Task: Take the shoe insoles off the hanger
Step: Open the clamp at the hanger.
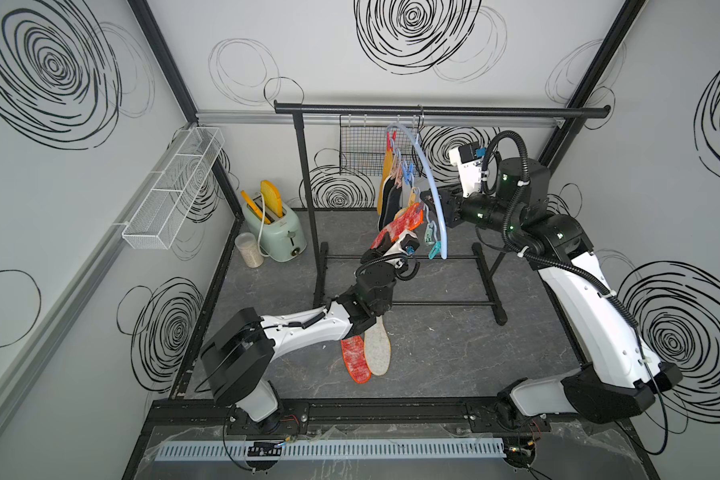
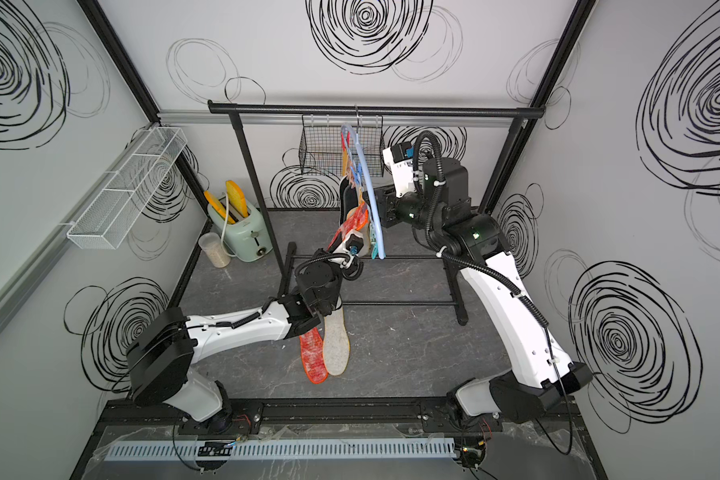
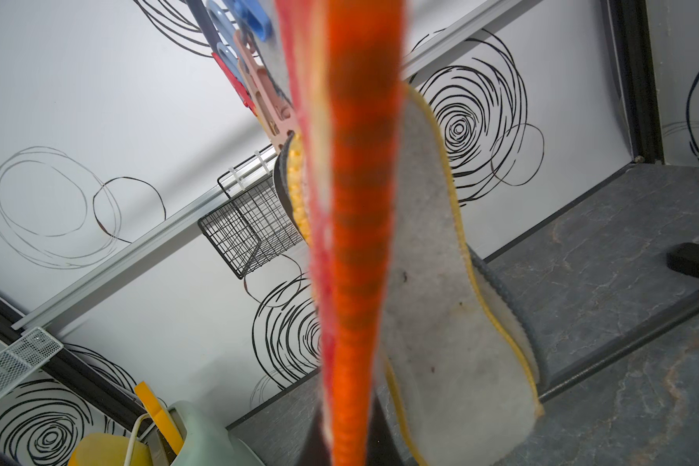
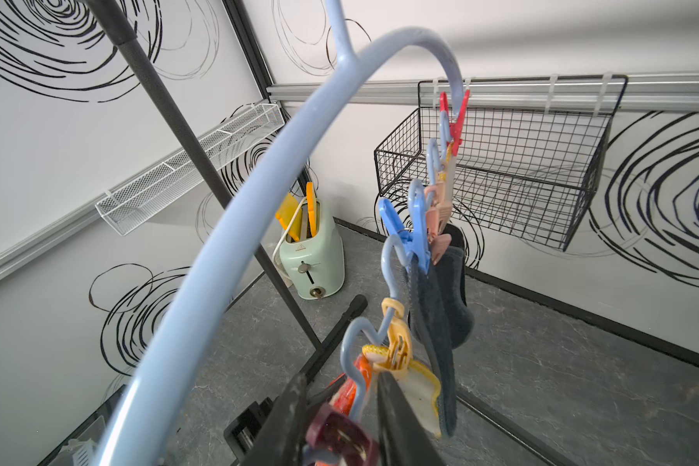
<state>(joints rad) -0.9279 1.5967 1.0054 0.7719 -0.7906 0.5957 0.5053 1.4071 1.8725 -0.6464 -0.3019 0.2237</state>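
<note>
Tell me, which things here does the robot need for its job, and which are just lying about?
Job: hanger, pegs, dark insoles, yellow-rimmed insole, red-orange insole held by the left gripper, right gripper at the pegs; on the table, a second red-orange insole and an off-white insole.
Lying about: toaster, jar, black wire basket, white mesh shelf, black rail.

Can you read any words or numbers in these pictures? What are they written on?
No text here is clear enough to quote.
toaster: a small triangle mark with a tiny word under it, too small to read.
white wrist cover on the right arm: a short row of dark letters, too blurred to read.
back wall: only scribbled black swirls, no letters or numbers.
</note>
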